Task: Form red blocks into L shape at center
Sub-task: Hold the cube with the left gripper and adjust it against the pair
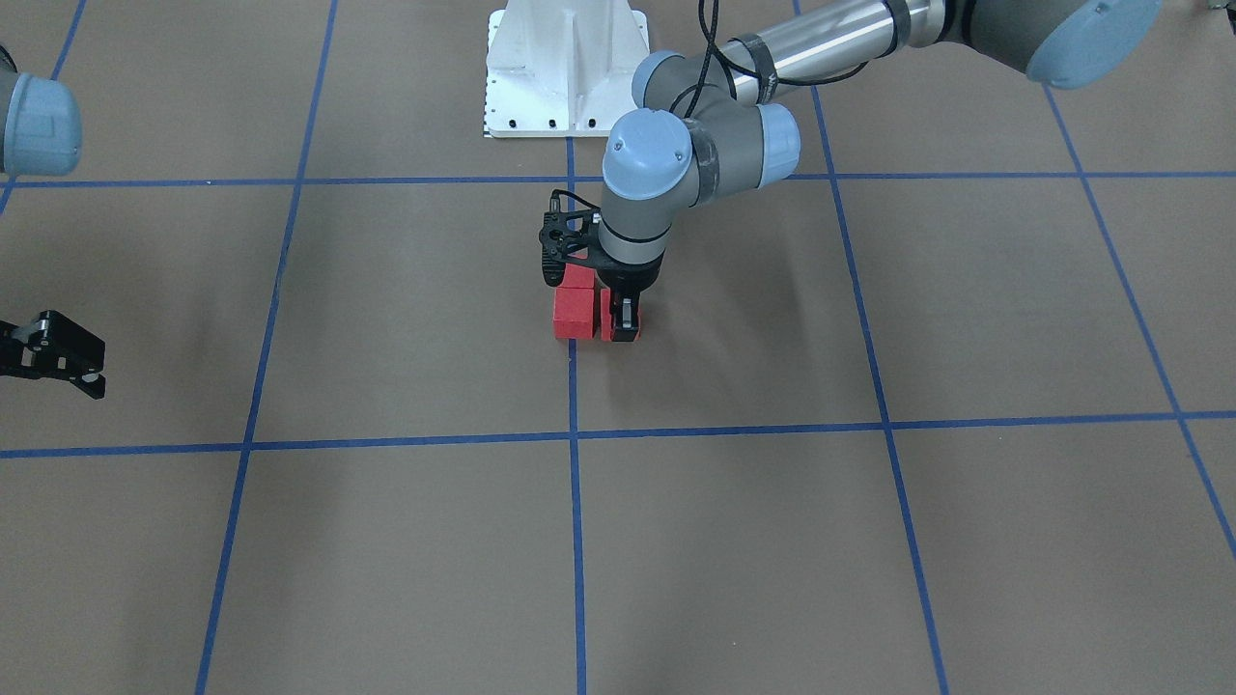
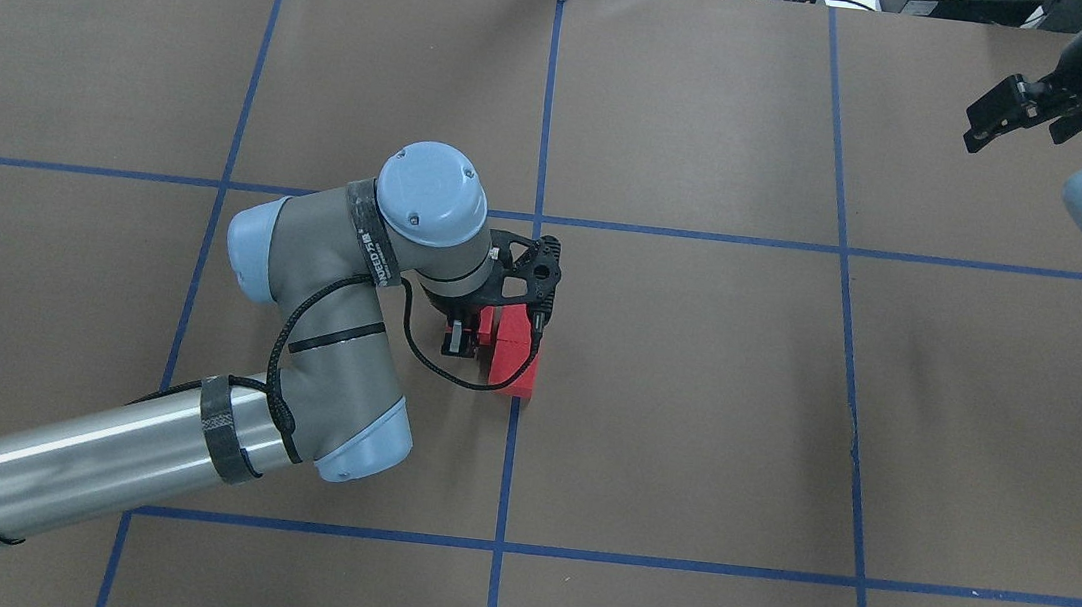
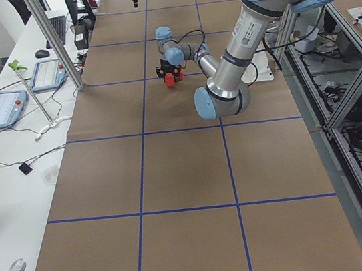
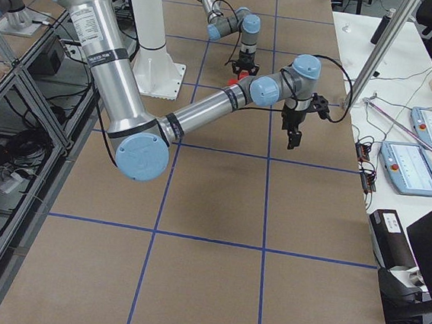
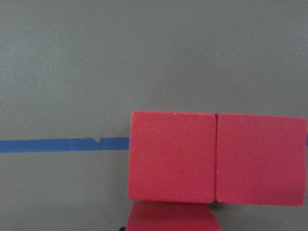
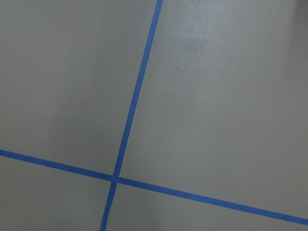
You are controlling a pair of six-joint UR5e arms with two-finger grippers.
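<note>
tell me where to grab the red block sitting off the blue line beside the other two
Best take the off-line red block from straight above, fingers on its two faces toward and away from the robot. A third face is pressed against the red pair, so only that axis is open.

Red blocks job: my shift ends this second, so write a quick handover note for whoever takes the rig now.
Left hand: shut on the third red block, low at the center.
Right hand: off to the side, nothing in it; open or shut unclear.
Done: two red blocks sit touching in a row on the blue tape line.
Left: the held block sits beside one end of that row, forming the L; whether it rests on the floor is unclear. Release, lift clear, check the shape.
</note>
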